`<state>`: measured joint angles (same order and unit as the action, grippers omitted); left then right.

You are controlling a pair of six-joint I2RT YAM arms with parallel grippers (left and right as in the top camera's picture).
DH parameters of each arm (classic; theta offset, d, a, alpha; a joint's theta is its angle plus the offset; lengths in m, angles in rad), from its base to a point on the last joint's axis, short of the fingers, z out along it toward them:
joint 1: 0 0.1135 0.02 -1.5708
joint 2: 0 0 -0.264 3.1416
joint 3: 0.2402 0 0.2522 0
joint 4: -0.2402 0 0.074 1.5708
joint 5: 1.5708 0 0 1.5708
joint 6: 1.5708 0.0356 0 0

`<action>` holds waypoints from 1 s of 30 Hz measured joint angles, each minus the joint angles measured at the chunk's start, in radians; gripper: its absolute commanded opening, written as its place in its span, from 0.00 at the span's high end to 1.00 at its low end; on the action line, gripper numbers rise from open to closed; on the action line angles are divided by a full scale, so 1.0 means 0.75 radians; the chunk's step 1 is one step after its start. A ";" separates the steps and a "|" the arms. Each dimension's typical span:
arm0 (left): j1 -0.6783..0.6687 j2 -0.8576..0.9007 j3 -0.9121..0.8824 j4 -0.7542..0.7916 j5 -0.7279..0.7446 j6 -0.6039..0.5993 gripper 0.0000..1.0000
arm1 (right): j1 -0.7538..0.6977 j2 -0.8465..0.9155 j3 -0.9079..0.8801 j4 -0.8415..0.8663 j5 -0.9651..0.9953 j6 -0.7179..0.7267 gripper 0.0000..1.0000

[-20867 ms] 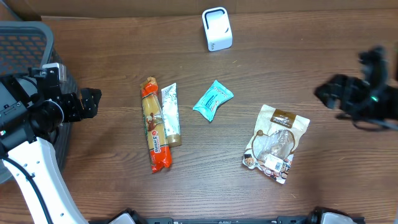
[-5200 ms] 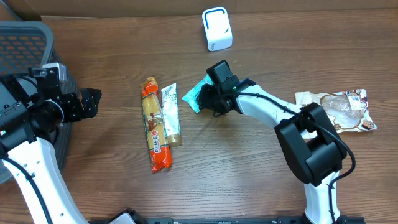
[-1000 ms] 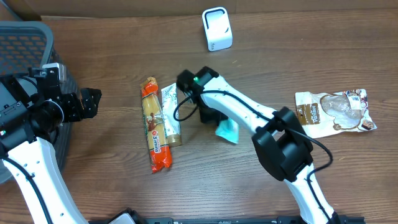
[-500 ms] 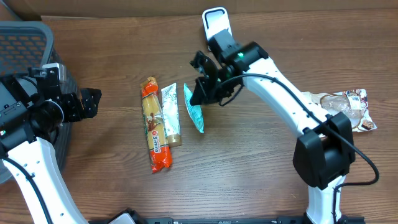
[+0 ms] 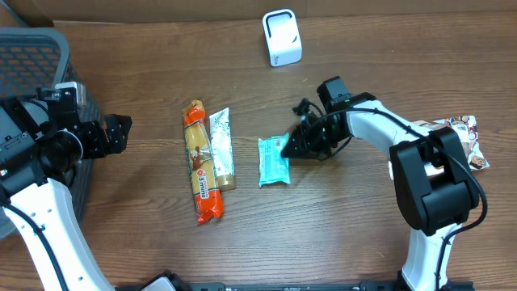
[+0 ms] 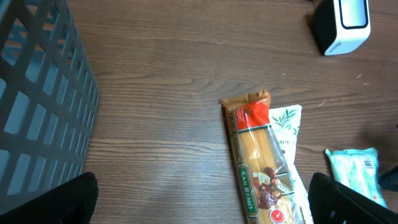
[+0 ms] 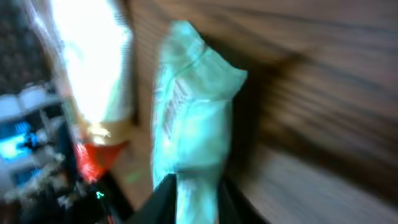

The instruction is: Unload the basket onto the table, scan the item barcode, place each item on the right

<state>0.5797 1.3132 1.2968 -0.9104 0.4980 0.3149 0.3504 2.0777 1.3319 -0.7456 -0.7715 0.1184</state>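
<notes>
Arm on the right stretched low toward mid-table, right gripper [image 5: 291,146] at the right edge of the one teal packet [image 5: 273,160], flat at centre. The blurred wrist view shows the packet's end between the fingers; grip undeterminable. Left gripper [image 5: 113,133] spread wide beside one basket [image 5: 32,56]. One pasta pack [image 5: 202,166], one snack bag [image 5: 475,145], one sachet [image 5: 222,145], one scanner [image 5: 281,38].

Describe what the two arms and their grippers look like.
Both arms are smooth white tubular links joined by bulky black joints. The left arm carries a pale boxy module near its wrist; the left gripper is black with blunt dark fingers. The right arm has thin black cables running along it and ends in the black right gripper.
</notes>
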 measured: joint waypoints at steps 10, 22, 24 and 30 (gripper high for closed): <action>0.000 0.000 0.000 0.000 0.000 -0.001 0.00 | -0.218 0.000 0.119 -0.208 0.048 -0.025 0.57; 0.000 0.000 0.000 0.000 0.001 -0.001 0.00 | 0.091 -0.058 0.212 -0.303 0.086 -0.015 0.55; 0.000 0.000 0.000 0.000 0.001 0.000 0.00 | 0.203 -0.058 0.204 -0.250 0.149 0.052 0.53; 0.000 0.000 0.000 0.000 0.001 0.000 0.01 | 0.426 -0.058 0.170 -0.125 0.380 0.243 0.46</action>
<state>0.5797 1.3132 1.2968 -0.9104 0.4984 0.3149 0.6697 2.0338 1.4597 -0.8394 -0.4866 0.3004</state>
